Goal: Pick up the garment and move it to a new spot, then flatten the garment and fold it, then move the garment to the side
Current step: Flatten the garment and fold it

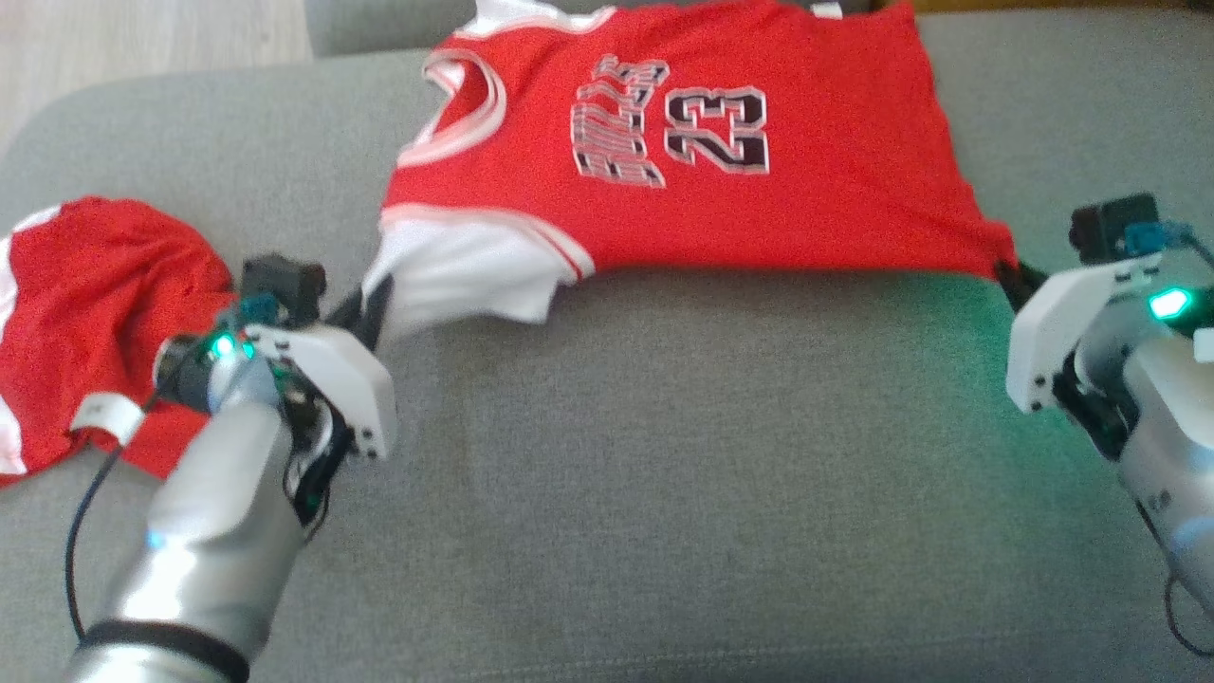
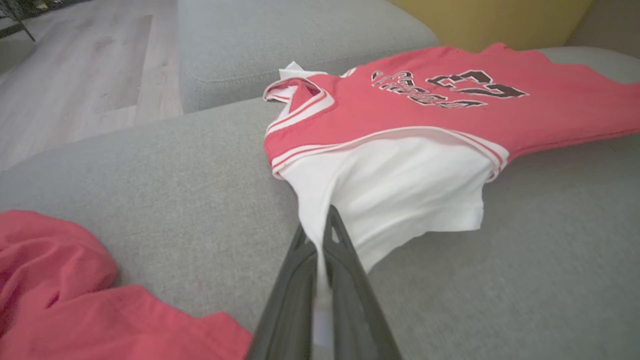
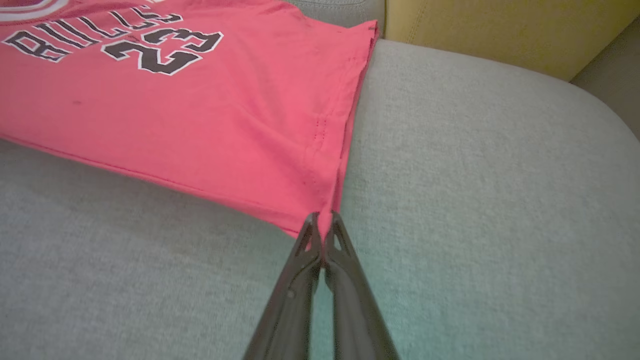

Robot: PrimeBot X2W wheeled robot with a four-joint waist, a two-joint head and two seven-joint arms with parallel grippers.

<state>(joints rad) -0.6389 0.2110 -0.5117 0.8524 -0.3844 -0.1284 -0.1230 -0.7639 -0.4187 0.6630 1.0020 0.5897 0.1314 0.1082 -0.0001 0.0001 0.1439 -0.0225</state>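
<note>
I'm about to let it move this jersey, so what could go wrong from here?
The left jaws pinch only the edge of the white sleeve; a pull might slip it free.
The right jaws hold just the tip of the hem corner, so the jersey could drop and land skewed.
The crumpled red garment lies close by the left arm and might get dragged along.

A home living room is suggested: a wide grey fabric sofa (image 1: 664,474) is seen, a second grey cushion (image 2: 300,45) is set behind it, pale wooden floorboards (image 2: 90,75) are laid alongside, and yellow upholstery (image 3: 500,30) is visible nearby.
</note>
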